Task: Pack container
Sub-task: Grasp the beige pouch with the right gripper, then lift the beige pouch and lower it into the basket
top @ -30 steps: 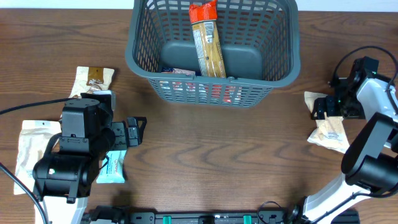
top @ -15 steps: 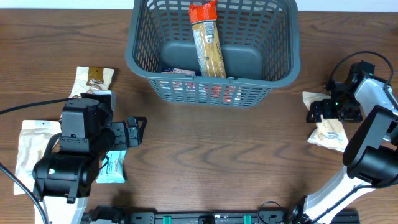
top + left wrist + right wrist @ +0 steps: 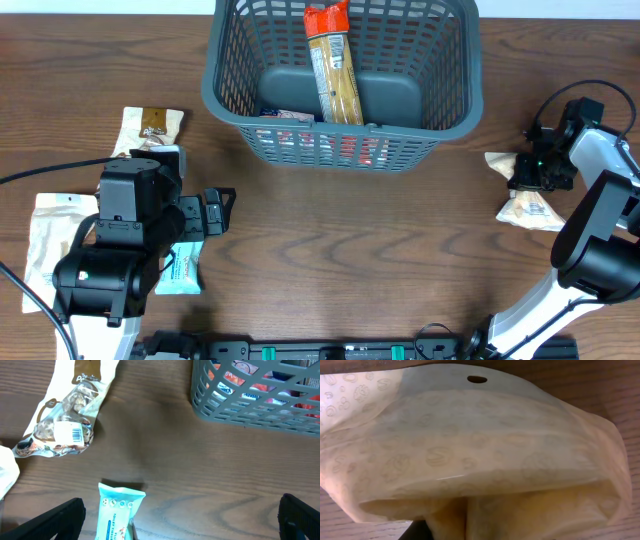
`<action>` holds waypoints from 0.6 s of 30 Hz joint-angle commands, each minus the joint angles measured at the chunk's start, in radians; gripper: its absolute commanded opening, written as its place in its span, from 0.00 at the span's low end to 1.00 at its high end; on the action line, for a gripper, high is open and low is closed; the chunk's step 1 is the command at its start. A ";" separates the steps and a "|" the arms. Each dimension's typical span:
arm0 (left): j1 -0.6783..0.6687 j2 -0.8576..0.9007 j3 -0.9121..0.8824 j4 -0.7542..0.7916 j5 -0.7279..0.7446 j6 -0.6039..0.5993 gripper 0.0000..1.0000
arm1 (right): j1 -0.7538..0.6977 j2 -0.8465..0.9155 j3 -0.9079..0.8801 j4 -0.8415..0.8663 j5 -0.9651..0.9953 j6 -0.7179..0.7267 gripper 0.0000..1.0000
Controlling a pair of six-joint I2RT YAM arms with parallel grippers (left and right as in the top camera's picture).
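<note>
The container [image 3: 445, 110], a large dark grey lattice basket, stands at the back centre with a long yellow packet with a red top [image 3: 332, 60] leaning inside and red and blue packets [image 3: 320, 142] on its floor. At the right, my right gripper [image 3: 521, 172] is shut on a cream snack packet [image 3: 500, 162]; in the right wrist view that packet [image 3: 480, 450] fills the frame, pinched across its middle. My left gripper [image 3: 216, 208] stands open near the front left, over a teal tissue pack [image 3: 119, 510] lying between its fingers [image 3: 55, 521].
A clear nut packet [image 3: 65, 425] lies left of the basket corner [image 3: 250, 405]. A white pouch [image 3: 45, 240] sits at the far left edge. The near end of the held cream packet [image 3: 530, 210] lies just in front of the right gripper. Bare wood stretches across the middle.
My right gripper has shut on the cream packet, and the packet's corner has shifted slightly left. The left arm has not moved.
</note>
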 commanded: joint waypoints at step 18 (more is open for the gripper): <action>0.004 -0.001 0.019 -0.003 -0.002 0.008 0.99 | 0.038 -0.355 0.220 0.090 -0.237 0.122 0.02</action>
